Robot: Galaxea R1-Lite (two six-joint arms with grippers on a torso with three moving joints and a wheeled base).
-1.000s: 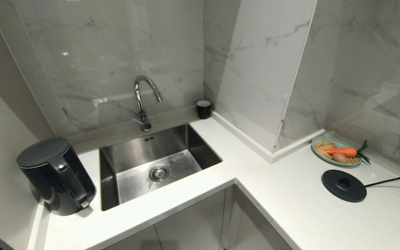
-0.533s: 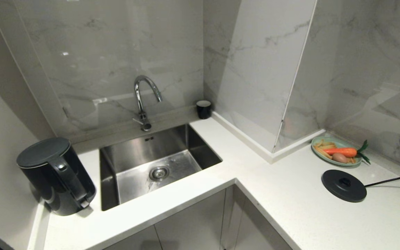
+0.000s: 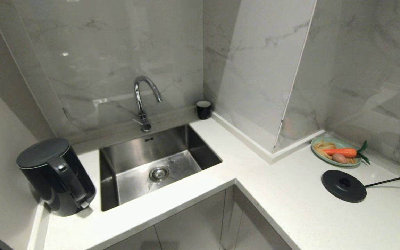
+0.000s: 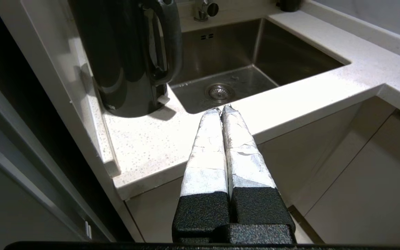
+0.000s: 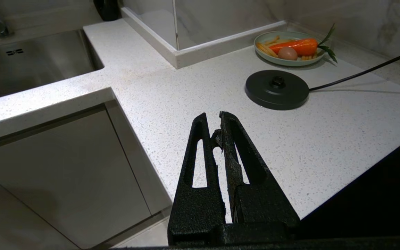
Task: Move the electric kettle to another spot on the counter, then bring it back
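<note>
One electric kettle [image 3: 55, 175] stood upright at the far left end of the counter [image 3: 283, 201], its loop handle turned toward the sink, close to the side wall. The left gripper [image 4: 222, 110] hung off the counter's front edge with its two taped fingers [image 4: 207, 149] pressed together and holding nothing; the kettle stood ahead of it and to its left, apart from the fingertips. Straight ahead of that gripper lay one steel sink [image 3: 158, 163] with one drain, and behind the sink rose one chrome tap [image 3: 143, 100]. One small black cup [image 3: 203, 109] sat in the back corner beyond the sink. The right gripper [image 5: 214, 116] hovered over the counter's right-hand leg, its two black fingers nearly meeting at the tips, a narrow slit between them, nothing held. Ahead of it and to its right lay one round black kettle base [image 3: 343, 185] with one cord [image 3: 394, 179] running off to the right. Just beyond the base sat one green plate [image 3: 319, 154] carrying one carrot [image 3: 340, 151], one egg-shaped piece and a heap of fries.
</note>
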